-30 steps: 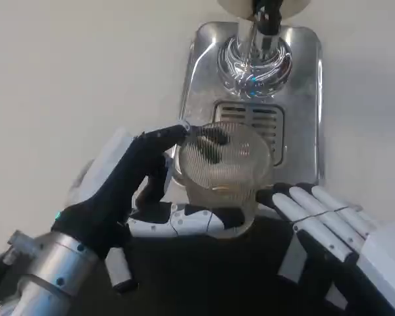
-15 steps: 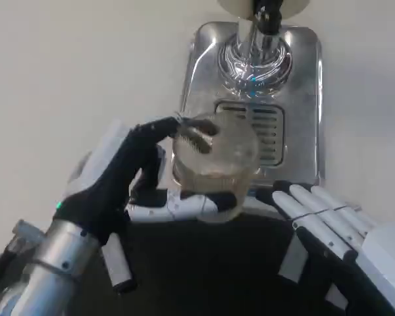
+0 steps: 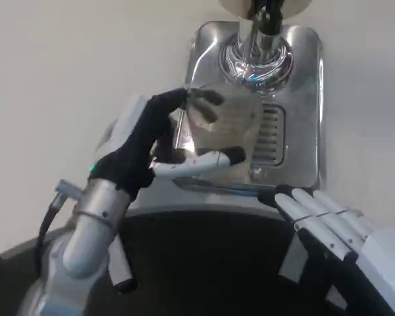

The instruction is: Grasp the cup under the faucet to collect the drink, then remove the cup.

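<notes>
Left hand (image 3: 159, 141) grips clear cup (image 3: 222, 135) over the metal drip tray (image 3: 303, 99), just near of the faucet (image 3: 258, 36).

Cup is see-through and ribbed, held upright or slightly tilted; fingers wrap its left and near side, one white finger (image 3: 197, 162) across the lower wall, dark fingertip at the rim. Contents blurred, cannot tell whether liquid is inside. Cup sits above the tray's slotted grate (image 3: 271, 135), with the chrome faucet base at the far end of the tray. Right hand (image 3: 322, 227) rests low at near right, fingers straight and slightly apart, holding nothing, well clear of the cup. White table (image 3: 66, 59) beside and beyond the tray.
</notes>
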Controlling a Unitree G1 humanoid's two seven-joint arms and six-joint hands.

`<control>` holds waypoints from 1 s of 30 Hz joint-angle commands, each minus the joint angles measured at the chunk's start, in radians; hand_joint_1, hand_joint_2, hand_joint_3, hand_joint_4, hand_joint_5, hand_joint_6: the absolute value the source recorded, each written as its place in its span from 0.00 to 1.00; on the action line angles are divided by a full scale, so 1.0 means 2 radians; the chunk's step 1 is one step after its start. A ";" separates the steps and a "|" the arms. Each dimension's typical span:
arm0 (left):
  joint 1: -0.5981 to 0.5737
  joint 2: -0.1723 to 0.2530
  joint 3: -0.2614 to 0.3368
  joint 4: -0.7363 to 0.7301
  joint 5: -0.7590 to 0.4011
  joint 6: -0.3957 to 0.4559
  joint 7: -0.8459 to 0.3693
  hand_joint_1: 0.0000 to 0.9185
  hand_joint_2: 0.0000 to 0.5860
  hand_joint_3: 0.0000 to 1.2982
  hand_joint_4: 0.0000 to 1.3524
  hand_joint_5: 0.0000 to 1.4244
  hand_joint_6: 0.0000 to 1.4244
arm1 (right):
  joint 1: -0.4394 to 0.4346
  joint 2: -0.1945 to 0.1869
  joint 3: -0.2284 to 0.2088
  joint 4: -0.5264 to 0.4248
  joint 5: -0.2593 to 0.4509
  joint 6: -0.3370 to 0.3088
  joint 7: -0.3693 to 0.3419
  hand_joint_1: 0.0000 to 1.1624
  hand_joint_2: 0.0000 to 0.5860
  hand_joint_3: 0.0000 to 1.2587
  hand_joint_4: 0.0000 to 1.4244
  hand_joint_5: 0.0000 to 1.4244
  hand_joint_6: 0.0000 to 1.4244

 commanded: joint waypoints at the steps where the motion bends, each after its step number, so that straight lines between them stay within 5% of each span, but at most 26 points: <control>1: -0.043 -0.005 -0.001 0.048 -0.003 -0.029 0.024 0.74 0.15 0.87 0.89 1.00 1.00 | 0.007 0.002 0.000 -0.011 -0.003 0.002 0.004 0.56 0.58 0.08 0.04 0.05 0.13; 18: -0.137 -0.008 -0.026 0.215 0.008 -0.103 0.052 0.75 0.15 0.85 0.86 1.00 1.00 | 0.012 0.003 0.001 -0.019 -0.002 0.010 0.009 0.53 0.57 0.09 0.05 0.05 0.14; 30: -0.162 -0.011 -0.028 0.275 0.025 -0.113 0.095 0.73 0.18 0.82 0.83 0.97 1.00 | 0.010 0.004 0.001 -0.021 -0.002 0.018 0.013 0.53 0.58 0.09 0.05 0.06 0.14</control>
